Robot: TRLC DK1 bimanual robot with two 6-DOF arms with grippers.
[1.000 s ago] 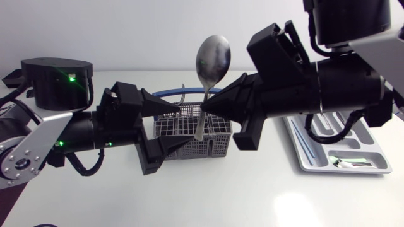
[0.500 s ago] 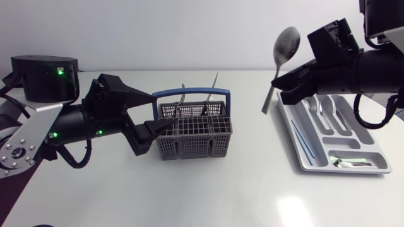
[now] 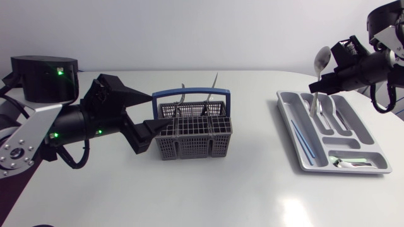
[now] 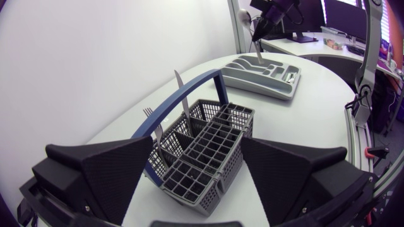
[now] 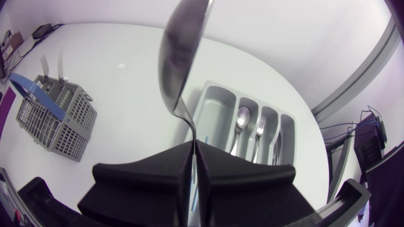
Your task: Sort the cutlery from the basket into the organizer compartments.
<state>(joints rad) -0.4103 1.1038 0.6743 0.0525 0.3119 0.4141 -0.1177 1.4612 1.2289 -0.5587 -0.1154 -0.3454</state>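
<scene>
Right tool (image 3: 314, 86) grips spoon (image 3: 322, 58) by the handle, bowl up, over the far end of organizer (image 3: 372, 170) at the desk's right edge. Left tool (image 3: 161, 111) is wide, fingers either side of the end of basket (image 3: 192, 135) mid-desk; contact unclear. Step in hand, as I judge it: place the spoon. Tip it flat, align the handle with the slot holding stored spoon (image 5: 241, 123), not the fork (image 5: 259, 129) slot. Lower close before letting go, so it doesn't bounce across the dividers.

Spoon (image 5: 182, 60) between fingers (image 5: 144, 178), organizer (image 5: 215, 108) beyond
</scene>
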